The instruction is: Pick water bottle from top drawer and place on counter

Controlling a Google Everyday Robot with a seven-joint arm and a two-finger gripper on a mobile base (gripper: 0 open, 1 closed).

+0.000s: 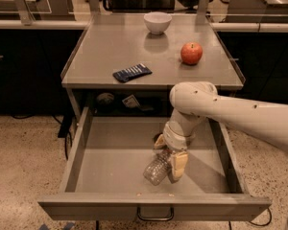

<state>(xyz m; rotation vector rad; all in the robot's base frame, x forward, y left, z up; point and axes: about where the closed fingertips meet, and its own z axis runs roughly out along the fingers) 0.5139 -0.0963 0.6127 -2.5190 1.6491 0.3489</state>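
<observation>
The water bottle (156, 168) is clear ribbed plastic and lies on its side on the floor of the open top drawer (110, 157), right of centre near the front. My gripper (168, 154) reaches down into the drawer from the right, directly over the bottle's upper end. Its tan fingers (178, 165) stand apart on either side of that end, so it is open around the bottle. The bottle's cap and label are hidden under the gripper. The grey counter (110, 47) is above and behind the drawer.
On the counter are a dark blue flat packet (132, 73), a red apple (191, 53) and a white bowl (157, 22). The drawer front has a loop handle (155, 216). Dark-fronted worktops run behind on both sides. The floor is speckled.
</observation>
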